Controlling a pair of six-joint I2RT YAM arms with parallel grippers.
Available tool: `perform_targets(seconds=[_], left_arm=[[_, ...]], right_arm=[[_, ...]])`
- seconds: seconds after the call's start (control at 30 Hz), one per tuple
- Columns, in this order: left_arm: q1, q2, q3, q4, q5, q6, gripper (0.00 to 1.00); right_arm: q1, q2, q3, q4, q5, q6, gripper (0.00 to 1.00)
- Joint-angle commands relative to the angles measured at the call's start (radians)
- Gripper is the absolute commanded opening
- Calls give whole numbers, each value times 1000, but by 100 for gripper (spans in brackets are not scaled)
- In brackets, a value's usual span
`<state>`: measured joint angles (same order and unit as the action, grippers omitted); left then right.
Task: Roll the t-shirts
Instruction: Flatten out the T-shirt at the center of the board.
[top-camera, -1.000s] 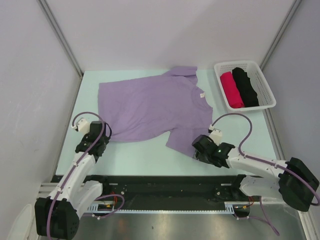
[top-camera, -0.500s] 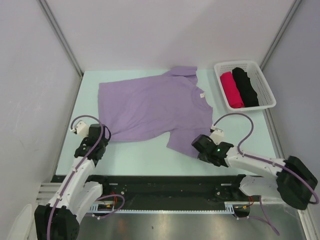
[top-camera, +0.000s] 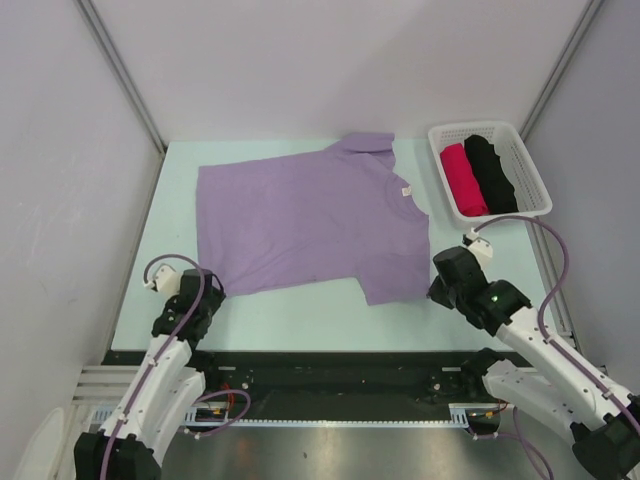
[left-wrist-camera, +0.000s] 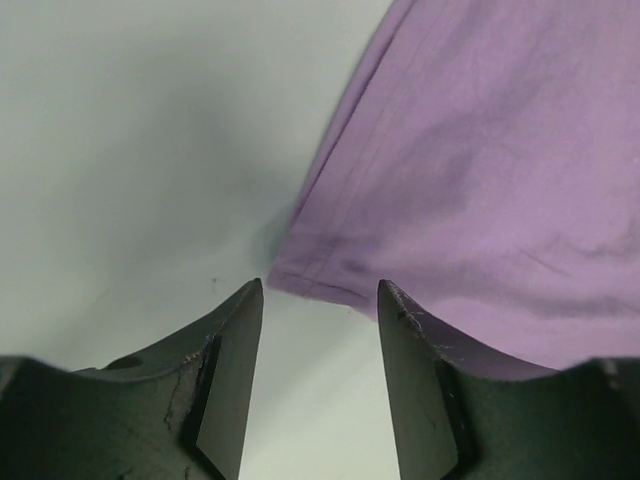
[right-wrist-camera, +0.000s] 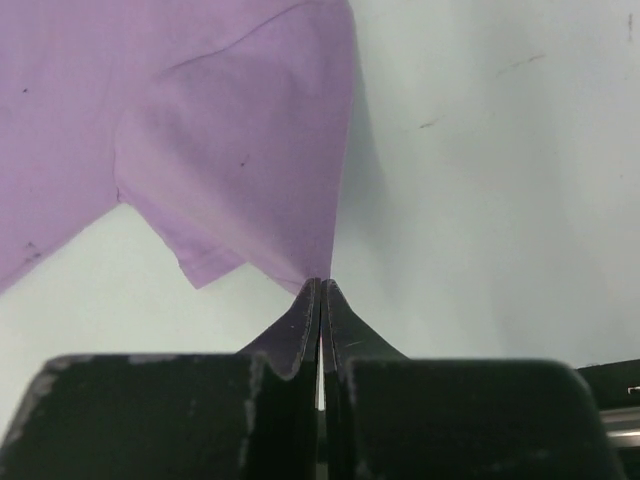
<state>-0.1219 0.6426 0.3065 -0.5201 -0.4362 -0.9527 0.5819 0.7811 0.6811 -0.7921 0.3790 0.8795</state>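
A lilac t-shirt (top-camera: 300, 215) lies spread flat on the pale green table (top-camera: 300, 310), collar toward the right. Pinching the tip of its near sleeve (right-wrist-camera: 250, 190) is my right gripper (top-camera: 438, 290), shut; in the right wrist view the cloth tapers to a point between the closed fingertips (right-wrist-camera: 322, 285). Just short of the shirt's near left hem corner (left-wrist-camera: 285, 275), my left gripper (top-camera: 205, 297) stands open with bare table between its fingers (left-wrist-camera: 320, 295). A crimson-pink roll (top-camera: 464, 180) and a black roll (top-camera: 490, 172) lie side by side in the basket.
A white slatted basket (top-camera: 535, 175) stands at the back right corner of the table. Grey walls close in the left, back and right. A black rail (top-camera: 320, 365) runs along the near edge between the arm bases.
My right gripper closed on the sleeve and pulled it right, straightening it. My left gripper opened, let go of the hem corner and drew back toward the near edge.
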Motion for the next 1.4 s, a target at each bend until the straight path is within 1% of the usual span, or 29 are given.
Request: perform_targets(seconds=[0.0,0.13,0.2,0.33,0.4,0.5,0.63,0.8,0.93,1.1,1.27,1.37], left_arm=[[1,-63,23,-127,-62,-115,56],[1,-83,62,-220,-76,-164,56],[2,-77,71,-231,-73,-202,56],[2,-61,72,-228,-9,-282,54],[2,-58,68,-238,22,-363,52],[2,-69,25,-204,77,-457,49],[2,-58,-3,-144,79,-532,44],[2,-1,8,-136,51,-573,44],[2,-37,-4,-98,25,-586,45],[4,-75,14,-118,21,-578,49],[10,-70,2,-104,19,-586,52],[11,-41,-7,-78,28,-598,53]], right_arm=[[-28,35,18,50,-52,-76,0],[-88,109,37,111,-84,-138,0],[-119,124,38,135,-124,-160,0],[-175,158,38,197,-196,-215,0],[-185,171,38,208,-229,-237,0],[-189,201,38,229,-258,-266,0],[-198,253,38,281,-304,-298,0],[-214,299,38,310,-341,-329,0],[-220,290,40,310,-345,-341,0],[-225,276,43,295,-344,-346,0],[-225,264,44,286,-338,-347,0],[-226,264,44,280,-339,-347,0]])
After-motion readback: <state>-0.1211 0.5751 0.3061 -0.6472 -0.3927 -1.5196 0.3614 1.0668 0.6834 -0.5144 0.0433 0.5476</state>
